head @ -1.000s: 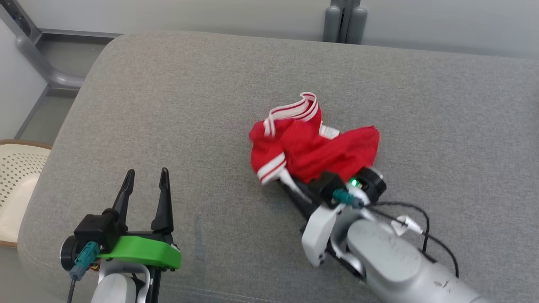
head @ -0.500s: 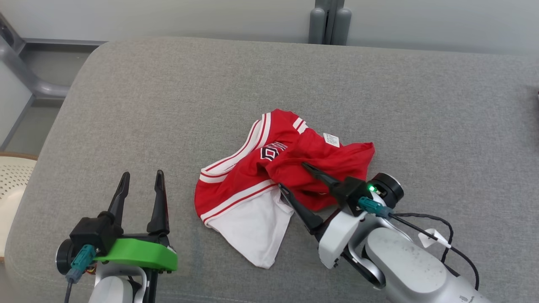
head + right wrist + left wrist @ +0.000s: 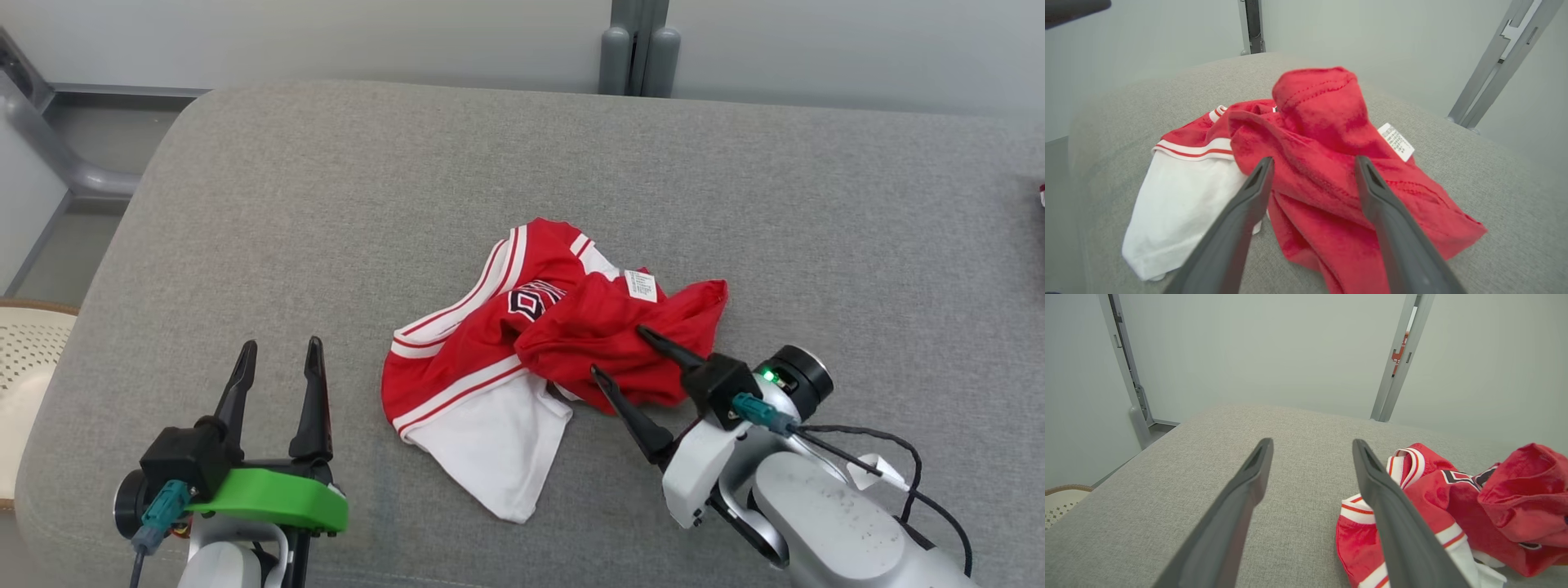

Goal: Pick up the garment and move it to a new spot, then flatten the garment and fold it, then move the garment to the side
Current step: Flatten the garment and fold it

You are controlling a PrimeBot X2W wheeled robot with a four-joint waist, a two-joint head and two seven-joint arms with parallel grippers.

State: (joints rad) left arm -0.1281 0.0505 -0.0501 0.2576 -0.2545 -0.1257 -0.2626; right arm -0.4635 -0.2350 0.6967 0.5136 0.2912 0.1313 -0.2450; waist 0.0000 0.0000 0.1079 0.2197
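Note:
A crumpled red garment (image 3: 531,343) with white stripes and a white panel lies in a heap on the grey cushion (image 3: 326,204). A white care label (image 3: 642,286) shows on its red folds. My right gripper (image 3: 622,356) is open, its fingertips over the heap's near right edge, holding nothing. In the right wrist view the garment (image 3: 1327,163) spreads beyond the open fingers (image 3: 1249,196). My left gripper (image 3: 277,351) is open at the lower left, well apart from the cloth. The left wrist view shows the garment (image 3: 1453,506) to the right of its fingers (image 3: 1376,486).
The cushion's rounded left edge drops to the floor. A cream perforated basket (image 3: 24,367) stands past that edge. Grey metal posts (image 3: 638,41) rise behind the cushion against a pale wall. Bare cushion surrounds the garment on all sides.
The right gripper let go of the garment, which dropped and spread on the cushion. The gripper then drew back toward the lower right. The left gripper has held still.

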